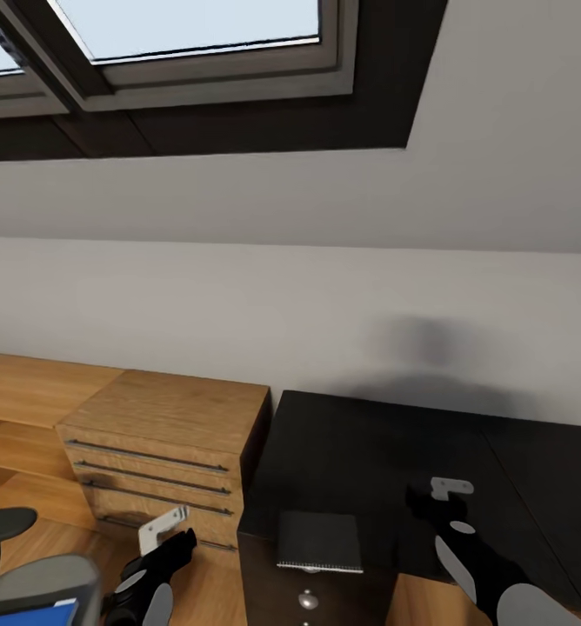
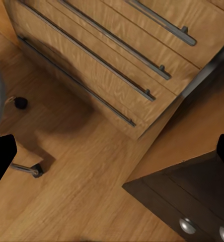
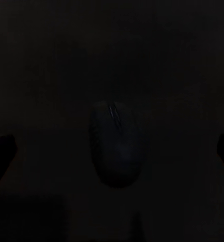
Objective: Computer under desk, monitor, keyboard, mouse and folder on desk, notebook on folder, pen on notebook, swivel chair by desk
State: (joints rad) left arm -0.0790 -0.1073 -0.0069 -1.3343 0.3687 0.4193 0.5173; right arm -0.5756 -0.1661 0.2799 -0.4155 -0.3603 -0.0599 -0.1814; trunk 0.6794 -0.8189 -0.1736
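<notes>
Overhead, two skylights point(image 1: 195, 35) are sitting in the sloped ceiling above a plain grey wall. Below, the dark desk point(image 1: 369, 452) is standing against that wall on the right, and a dark notebook point(image 1: 319, 541) is lying flat near its near left corner, just above a drawer with round metal knobs point(image 2: 187, 226). To the left, a wooden chest of drawers point(image 1: 164, 452) with long bar handles is standing just beside the desk on the wooden floor point(image 2: 86, 191). The left hand point(image 1: 164, 532) is hanging open and empty over the floor between the chest and the swivel chair point(image 1: 30, 587), at the near left. The right hand point(image 1: 447, 504) is hovering open over the desk, right of the notebook, and the black mouse point(image 3: 116, 143) is lying on the desk between its spread fingers, untouched.
</notes>
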